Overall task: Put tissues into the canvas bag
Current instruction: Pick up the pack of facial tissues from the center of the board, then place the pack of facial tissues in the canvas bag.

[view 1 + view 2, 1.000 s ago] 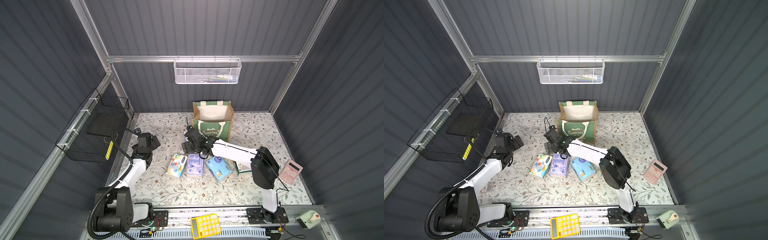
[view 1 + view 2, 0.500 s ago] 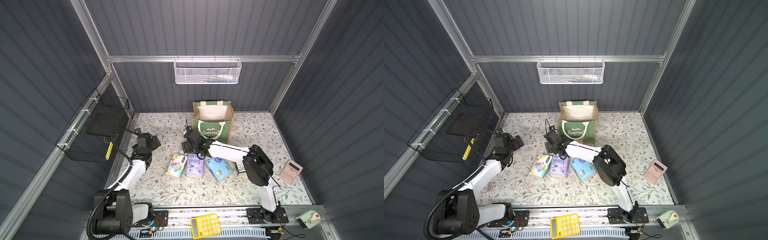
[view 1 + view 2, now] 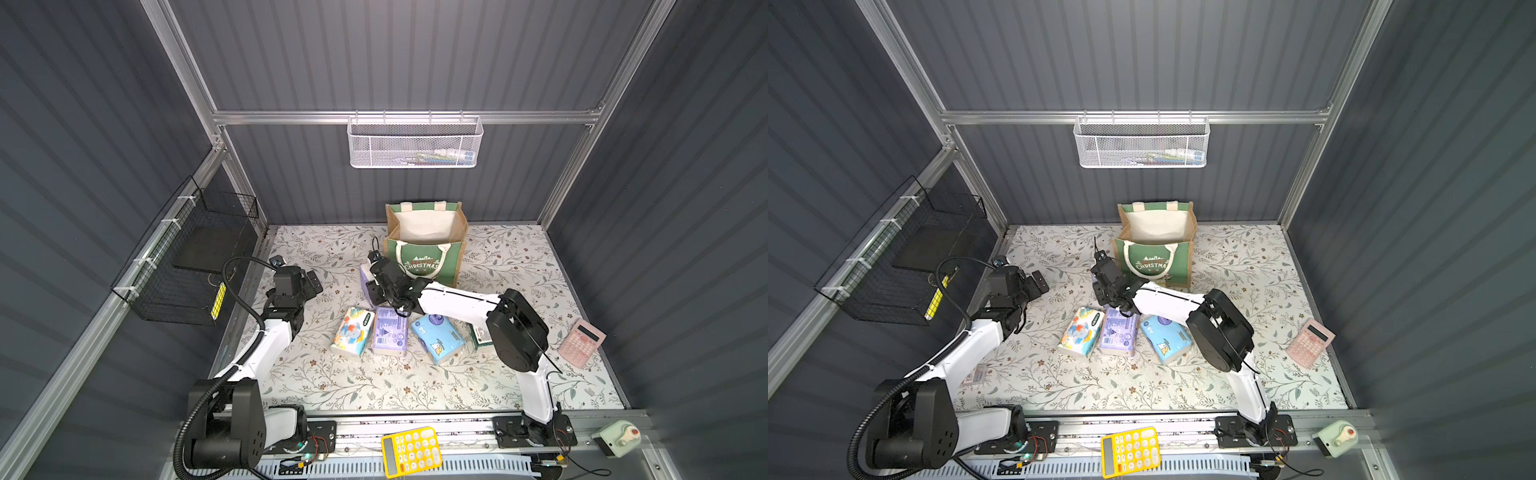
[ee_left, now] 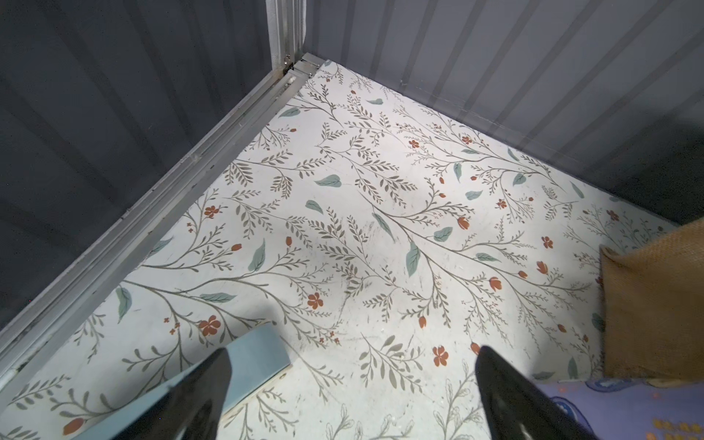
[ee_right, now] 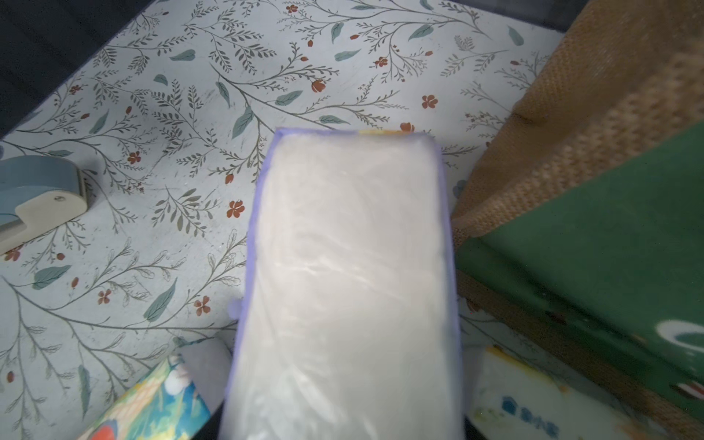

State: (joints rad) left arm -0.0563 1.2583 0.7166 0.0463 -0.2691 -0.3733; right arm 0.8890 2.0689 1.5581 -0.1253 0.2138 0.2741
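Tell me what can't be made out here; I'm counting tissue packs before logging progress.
- Right claw grip: the lavender-edged pack fills the right wrist view, and the claw's body covers its tips in both top views.
- Dark green pack: mostly under the right arm in a top view.
- White mesh basket contents: too small, blurred by the mesh.
- Canvas bag floor: hidden behind its front wall.

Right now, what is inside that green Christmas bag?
Only the cream lining shows inside the canvas bag in both top views, nothing on it. Its green front hides the floor nearest it.
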